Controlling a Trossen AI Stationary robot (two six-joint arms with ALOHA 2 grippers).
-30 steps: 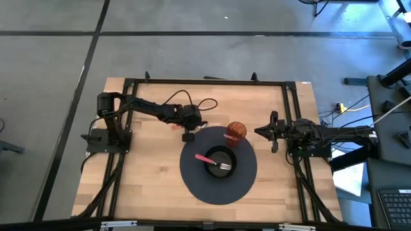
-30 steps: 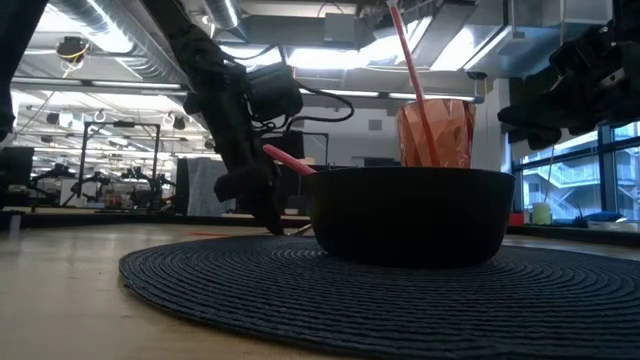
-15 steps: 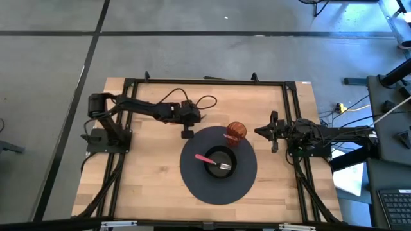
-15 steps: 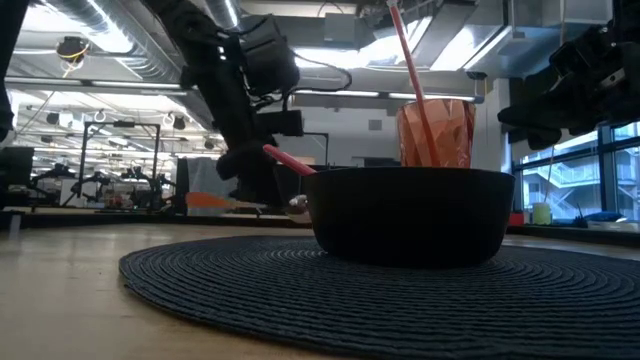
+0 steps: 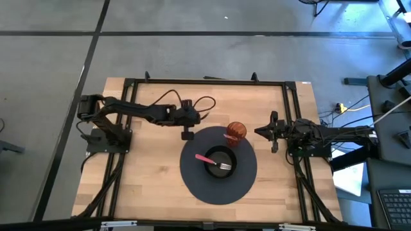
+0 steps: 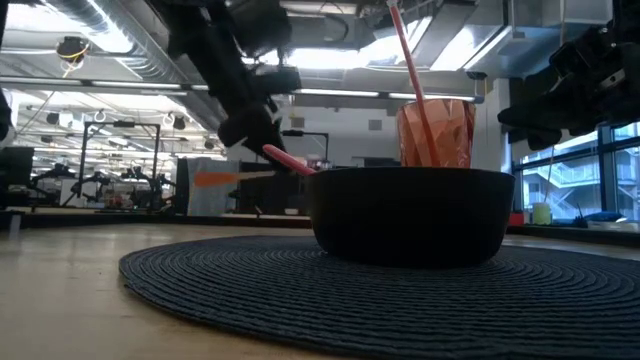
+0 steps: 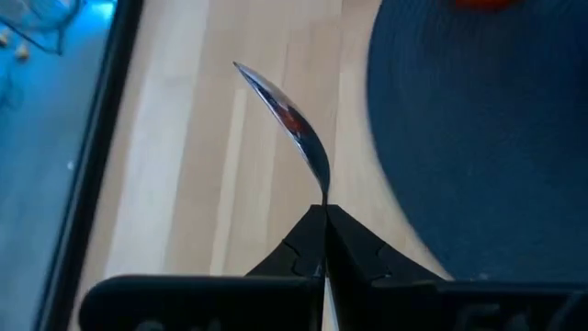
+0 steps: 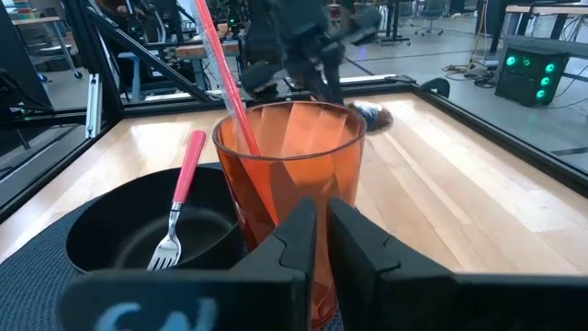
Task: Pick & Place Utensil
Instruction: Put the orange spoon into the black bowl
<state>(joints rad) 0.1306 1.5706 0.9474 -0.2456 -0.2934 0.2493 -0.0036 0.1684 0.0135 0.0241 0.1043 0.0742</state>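
Observation:
My left gripper (image 5: 187, 133) hangs above the wood just off the far-left rim of the round dark mat (image 5: 192, 183) and is shut on a spoon. The spoon's metal bowl (image 7: 287, 115) sticks out past the fingertips, and its orange handle (image 6: 215, 178) shows level in the low view. A black bowl (image 5: 220, 162) stands on the mat with a pink-handled fork (image 5: 212, 160) lying in it. An orange cup (image 5: 236, 133) with a pink straw (image 6: 408, 60) stands behind the bowl. My right gripper (image 5: 273, 132) waits shut to the right of the cup. My left gripper pinches the spoon at its thin neck (image 7: 323, 195), just behind the metal bowl, between the two fingertips. The fingers slant down at it from above and lie across it. The spoon is lifted clear of the table and sits roughly level.
A black metal frame (image 5: 205, 82) runs around the table's edges. Bare wood lies to the left of the mat (image 5: 141, 173) and along the far side. A dark cable (image 5: 202, 102) loops behind the left wrist.
My left gripper has risen from the table beside the mat, carrying the spoon up with it. The spoon, near the table surface a second ago, now hangs clear at about the bowl's rim height. The left arm's shoulder has swung toward the table's left edge.

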